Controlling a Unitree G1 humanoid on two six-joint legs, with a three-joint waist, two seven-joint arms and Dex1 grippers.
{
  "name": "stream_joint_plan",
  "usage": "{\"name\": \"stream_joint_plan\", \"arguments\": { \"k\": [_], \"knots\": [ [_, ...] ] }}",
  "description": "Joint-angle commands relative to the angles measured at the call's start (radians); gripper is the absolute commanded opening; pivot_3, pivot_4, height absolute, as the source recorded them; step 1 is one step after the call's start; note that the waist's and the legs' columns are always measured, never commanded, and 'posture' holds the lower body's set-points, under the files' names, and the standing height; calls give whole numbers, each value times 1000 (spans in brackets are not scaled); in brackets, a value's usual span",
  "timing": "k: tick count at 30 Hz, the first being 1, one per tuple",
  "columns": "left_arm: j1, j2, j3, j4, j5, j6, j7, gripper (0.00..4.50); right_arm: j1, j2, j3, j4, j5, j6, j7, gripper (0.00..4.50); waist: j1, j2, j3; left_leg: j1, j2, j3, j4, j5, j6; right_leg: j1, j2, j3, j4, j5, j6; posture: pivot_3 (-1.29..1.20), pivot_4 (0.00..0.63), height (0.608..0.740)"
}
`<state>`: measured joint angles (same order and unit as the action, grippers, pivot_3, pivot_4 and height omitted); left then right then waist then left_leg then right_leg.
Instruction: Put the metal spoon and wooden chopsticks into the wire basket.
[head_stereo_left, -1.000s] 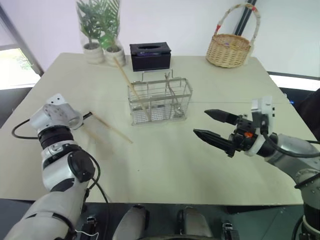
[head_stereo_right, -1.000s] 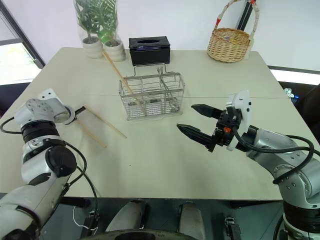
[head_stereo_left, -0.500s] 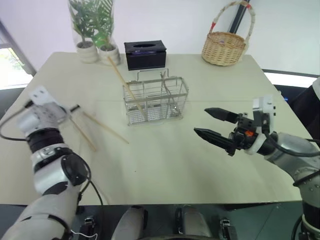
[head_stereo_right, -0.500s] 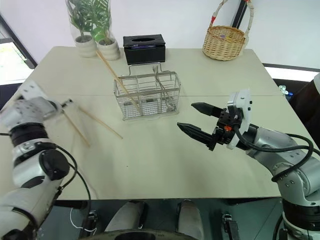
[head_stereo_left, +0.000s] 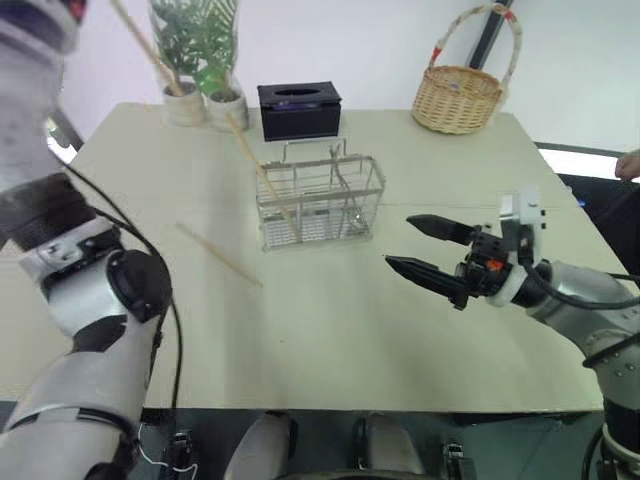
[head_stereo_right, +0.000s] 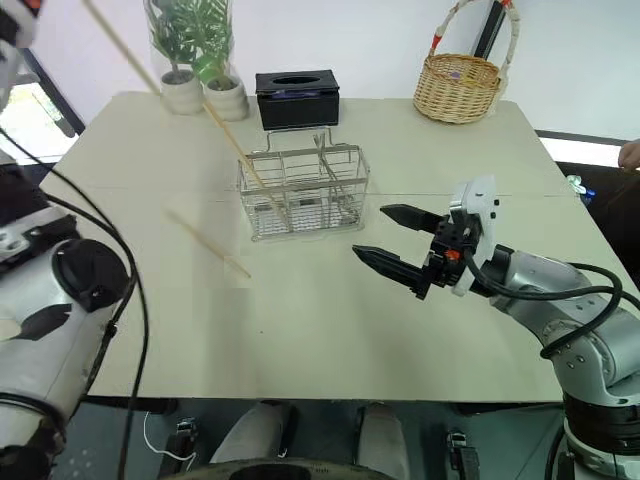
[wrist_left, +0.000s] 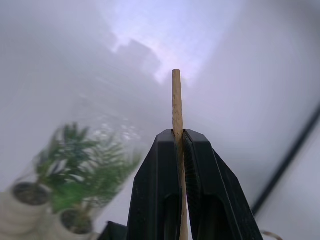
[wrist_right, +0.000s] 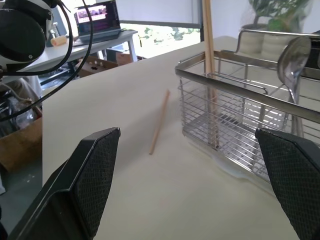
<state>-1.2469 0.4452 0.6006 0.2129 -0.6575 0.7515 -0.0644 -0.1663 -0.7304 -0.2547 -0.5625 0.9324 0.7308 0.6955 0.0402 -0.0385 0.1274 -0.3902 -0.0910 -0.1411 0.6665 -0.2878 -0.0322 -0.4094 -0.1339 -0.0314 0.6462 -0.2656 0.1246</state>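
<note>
Left gripper (wrist_left: 176, 136): pressed together on the lifted chopstick (head_stereo_left: 145, 45), pinching it partway along so that a short tip pokes out past the black fingers (wrist_left: 155, 190). Now up in the upper left corner of the head views; a second ago down low at the left edge of the table (head_stereo_left: 330, 340), beside two sticks lying flat. Has come away with just one of them.

Right gripper (head_stereo_left: 399, 242): spread wide, holding nothing, parked at right of centre above the table, unmoved over that second.

Left behind: the loose chopstick (head_stereo_left: 220, 255), flat on the table at left of centre, near the wire basket (head_stereo_left: 320, 200) but apart from it. Already inside the basket: the leaning chopstick (head_stereo_left: 255, 160), propped in the left compartment, and the spoon (wrist_right: 294, 57), standing in the right part.

Meaning for the task, as a judgement: spoon done, one stick done, one stick in the air and ready to carry right and down over the basket, one more pickup after that.
</note>
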Motion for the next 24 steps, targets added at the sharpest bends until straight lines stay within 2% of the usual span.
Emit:
{"name": "stream_joint_plan", "arguments": {
  "k": [1,3,7,13,21,24],
  "knots": [
    [20,-26,-106,-52,-5,0,-60,80,9,13,-29,-32,4,-26,-23,4500,-2,0,0,0,0,0,0,0,0,0,0,0,0,0,0,0,150,650],
    [58,-46,-206,-63,54,-53,-113,80,32,18,-47,-51,8,-30,-39,4500,-14,1,1,1,0,1,0,0,0,-1,1,1,1,0,0,0,150,650],
    [143,-88,-335,-50,155,-220,-205,80,66,31,-75,-91,32,-27,-94,4500,-1,2,1,1,0,1,0,0,0,0,1,1,0,0,0,0,150,650],
    [187,-165,-375,31,201,-328,-226,80,92,35,-93,-136,64,-20,-158,4500,0,1,1,-1,0,1,0,0,0,-1,0,1,-1,0,-1,0,150,650],
    [229,-192,-394,92,241,-391,-249,80,100,21,-108,-143,89,-22,-197,4500,-1,2,1,0,0,1,0,0,1,0,0,1,-1,0,-1,0,150,650],
    [272,-213,-388,69,227,-379,-245,1049,95,11,-119,-130,100,-22,-196,4500,0,2,1,0,0,1,0,0,2,0,0,1,-1,0,-1,0,150,650]
  ]
}}
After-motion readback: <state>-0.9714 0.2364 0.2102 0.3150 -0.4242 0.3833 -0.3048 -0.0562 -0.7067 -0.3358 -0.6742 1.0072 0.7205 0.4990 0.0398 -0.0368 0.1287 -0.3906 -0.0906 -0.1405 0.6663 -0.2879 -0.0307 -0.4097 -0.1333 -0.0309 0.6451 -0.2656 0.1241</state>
